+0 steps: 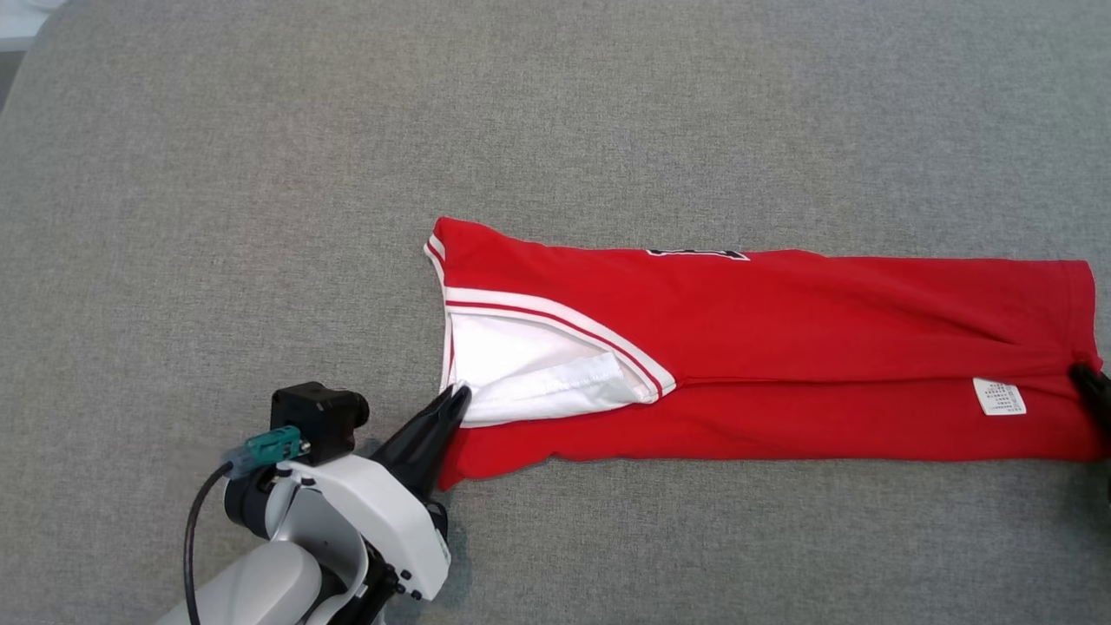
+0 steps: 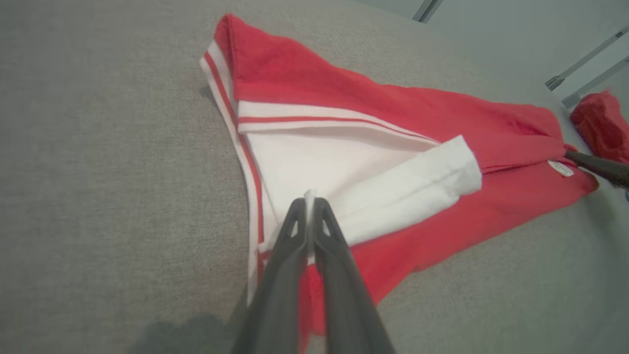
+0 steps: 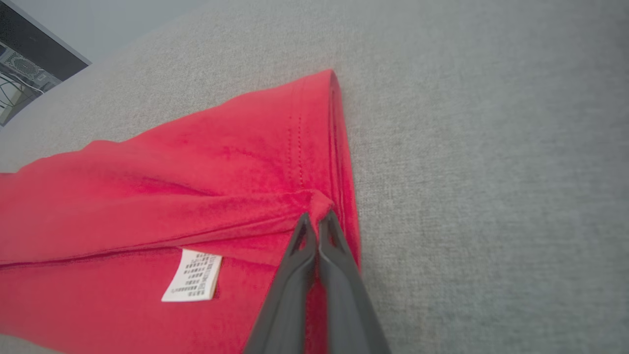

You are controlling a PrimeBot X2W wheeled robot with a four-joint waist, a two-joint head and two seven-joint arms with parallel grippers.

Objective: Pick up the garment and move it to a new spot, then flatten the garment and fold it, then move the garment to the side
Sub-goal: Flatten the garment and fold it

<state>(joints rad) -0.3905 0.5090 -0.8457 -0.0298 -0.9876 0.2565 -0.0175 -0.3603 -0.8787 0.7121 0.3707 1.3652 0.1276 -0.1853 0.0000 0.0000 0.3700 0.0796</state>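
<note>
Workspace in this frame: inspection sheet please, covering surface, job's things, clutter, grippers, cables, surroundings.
Surface: grey woven tabletop, smooth.
Job's things: red jersey garment with white-and-red striped trim, folded into a long band; white lining exposed at its left end; white care label near the right end.
Clutter: blurred red crumpled cloth beyond the garment's far end.
Grippers: left gripper shut on the white lining edge; right gripper shut on the red hem.
Cables: black cable with teal plug at the left wrist.
Surroundings: dark equipment rack past the table.

My head feed is bright, evenly lit, crisp. Both wrist feeds run softer and bow at the edges. I see a faint shadow on the worktop (image 2: 98, 172) beside the left tool (image 2: 309, 199).
</note>
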